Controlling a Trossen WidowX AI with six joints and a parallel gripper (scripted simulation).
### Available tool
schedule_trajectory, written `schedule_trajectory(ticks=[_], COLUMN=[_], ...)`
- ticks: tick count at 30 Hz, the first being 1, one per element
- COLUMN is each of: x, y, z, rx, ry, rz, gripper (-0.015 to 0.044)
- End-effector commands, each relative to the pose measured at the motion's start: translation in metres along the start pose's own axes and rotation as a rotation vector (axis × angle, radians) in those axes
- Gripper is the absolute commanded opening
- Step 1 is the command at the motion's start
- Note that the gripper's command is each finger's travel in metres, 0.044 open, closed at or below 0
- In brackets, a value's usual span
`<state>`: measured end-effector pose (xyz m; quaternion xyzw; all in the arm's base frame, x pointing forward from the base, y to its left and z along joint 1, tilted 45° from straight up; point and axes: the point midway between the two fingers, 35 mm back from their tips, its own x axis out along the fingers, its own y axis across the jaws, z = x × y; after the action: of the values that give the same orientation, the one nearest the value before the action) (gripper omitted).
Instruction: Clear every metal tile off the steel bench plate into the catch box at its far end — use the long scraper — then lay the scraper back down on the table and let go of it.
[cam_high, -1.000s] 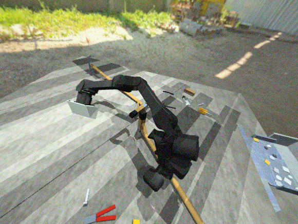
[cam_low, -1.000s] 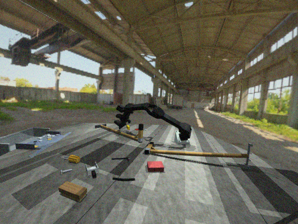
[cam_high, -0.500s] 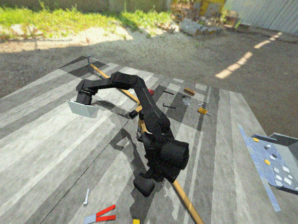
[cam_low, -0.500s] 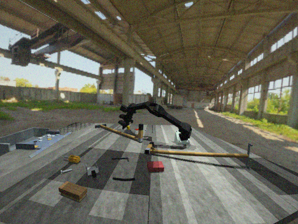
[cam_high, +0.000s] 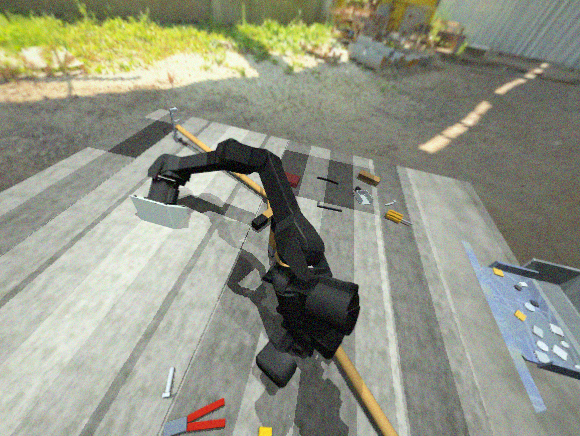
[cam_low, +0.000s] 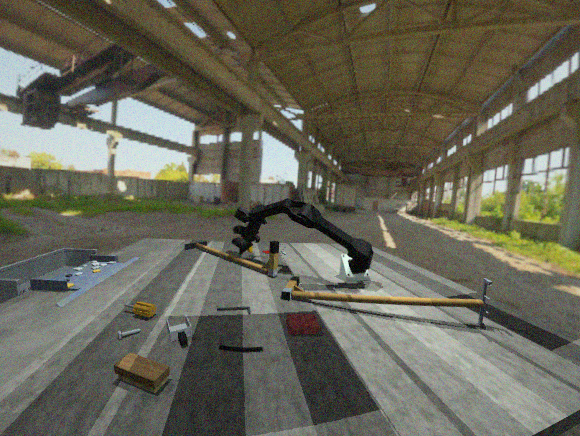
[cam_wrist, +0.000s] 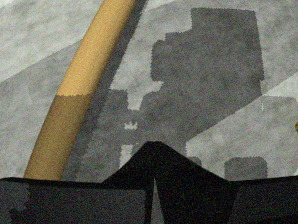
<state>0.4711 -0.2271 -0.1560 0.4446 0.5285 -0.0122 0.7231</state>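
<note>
My gripper (cam_wrist: 153, 148) is shut, with nothing between its fingers. It is above the table beside a long wooden handle (cam_high: 361, 385) (cam_low: 235, 259) (cam_wrist: 87, 72), which lies left of the fingertips in the wrist view. A second long wooden-handled tool (cam_high: 197, 140) (cam_low: 385, 300) lies beyond, with a thin metal end piece. I cannot tell for certain which is the scraper. The bluish steel plate (cam_high: 500, 302) (cam_low: 104, 275) bears several silvery tiles (cam_high: 560, 352) and some dark and yellow pieces (cam_high: 520, 315). The grey catch box (cam_high: 552, 272) (cam_low: 82, 254) adjoins it, its inside partly cut off.
A wooden block (cam_high: 368, 178) (cam_low: 142, 371), red block (cam_high: 292, 180) (cam_low: 303, 324), yellow-handled screwdriver (cam_high: 394, 216) (cam_low: 144, 309), caster (cam_low: 180, 330) and black strip (cam_low: 240, 348) lie on the table. Red-handled pliers (cam_high: 206, 425) and a bolt (cam_high: 169, 382) lie near the front in the top view.
</note>
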Motion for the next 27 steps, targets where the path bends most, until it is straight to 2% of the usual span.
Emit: schedule_trajectory(ticks=[1,27], x=[0.01,0.015], y=[0.002,0.02], z=[-0.006,0.001], rx=[0.005,-0.003], ry=[0.007,0.001], rz=[0.005,0.009], gripper=[0.0,0.0])
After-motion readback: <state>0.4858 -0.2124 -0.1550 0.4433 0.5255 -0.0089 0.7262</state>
